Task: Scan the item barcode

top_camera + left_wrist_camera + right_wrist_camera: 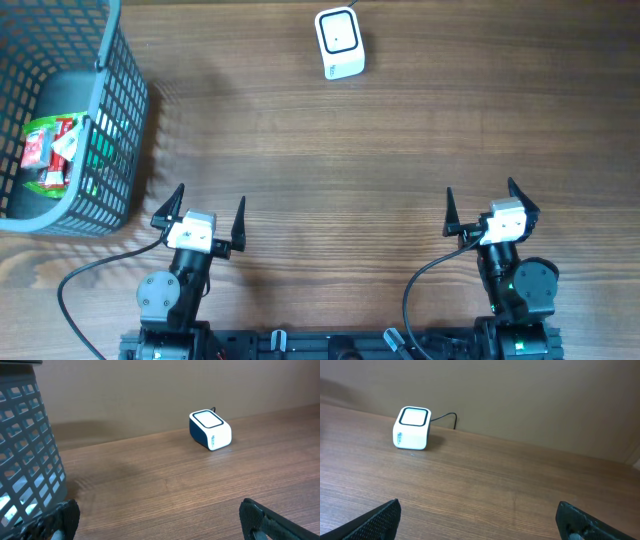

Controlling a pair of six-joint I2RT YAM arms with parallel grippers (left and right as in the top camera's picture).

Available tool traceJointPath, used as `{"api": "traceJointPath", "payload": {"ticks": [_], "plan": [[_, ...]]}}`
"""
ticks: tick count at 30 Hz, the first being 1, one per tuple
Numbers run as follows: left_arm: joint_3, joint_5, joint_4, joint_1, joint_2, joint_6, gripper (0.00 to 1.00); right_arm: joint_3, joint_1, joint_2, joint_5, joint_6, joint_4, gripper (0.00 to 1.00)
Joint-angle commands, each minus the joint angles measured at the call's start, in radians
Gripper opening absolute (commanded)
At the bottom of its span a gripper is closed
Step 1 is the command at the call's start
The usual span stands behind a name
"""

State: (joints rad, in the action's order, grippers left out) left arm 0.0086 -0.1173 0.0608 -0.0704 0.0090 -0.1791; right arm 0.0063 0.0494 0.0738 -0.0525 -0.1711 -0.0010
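No word, brand or number can be read anywhere. The white scanner [340,43], near the far edge of the desk [400,150], carries a short line of blue print [213,440] on one white side face. Both wrist views show it, but the letters are too small and blurred to make out. The packets [45,155] in the grey basket [122,120], at the desk's far left corner, show red, white and green printing, none of it legible.

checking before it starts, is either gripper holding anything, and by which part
Nothing is held: the left gripper and the right gripper both stand open and empty.
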Motion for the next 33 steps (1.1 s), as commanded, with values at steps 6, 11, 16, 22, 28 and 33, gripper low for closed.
{"api": "traceJointPath", "payload": {"ticks": [6, 11, 16, 22, 28, 33], "plan": [[-0.003, -0.001, 0.005, -0.004, -0.002, 0.186, 1.00, 0.000, -0.004, 0.006, -0.018, -0.012, 0.002, 1.00], [0.119, 0.011, 0.218, -0.004, 0.026, 0.423, 1.00, 0.000, -0.004, 0.006, -0.018, -0.013, 0.002, 1.00], [0.621, 0.022, 0.619, -0.004, 0.307, 0.488, 1.00, 0.000, -0.004, 0.006, -0.018, -0.013, 0.002, 0.99], [1.528, 0.021, 1.175, -0.004, 0.978, 0.486, 1.00, 0.000, -0.004, 0.006, -0.018, -0.012, 0.002, 1.00], [1.645, 0.158, 0.892, 0.046, 1.181, 0.701, 0.66, 0.000, -0.004, 0.006, -0.018, -0.012, 0.002, 1.00], [1.857, 0.112, 0.962, 0.392, 1.361, 0.798, 0.77, 0.000, -0.004, 0.006, -0.018, -0.012, 0.002, 1.00]]}}
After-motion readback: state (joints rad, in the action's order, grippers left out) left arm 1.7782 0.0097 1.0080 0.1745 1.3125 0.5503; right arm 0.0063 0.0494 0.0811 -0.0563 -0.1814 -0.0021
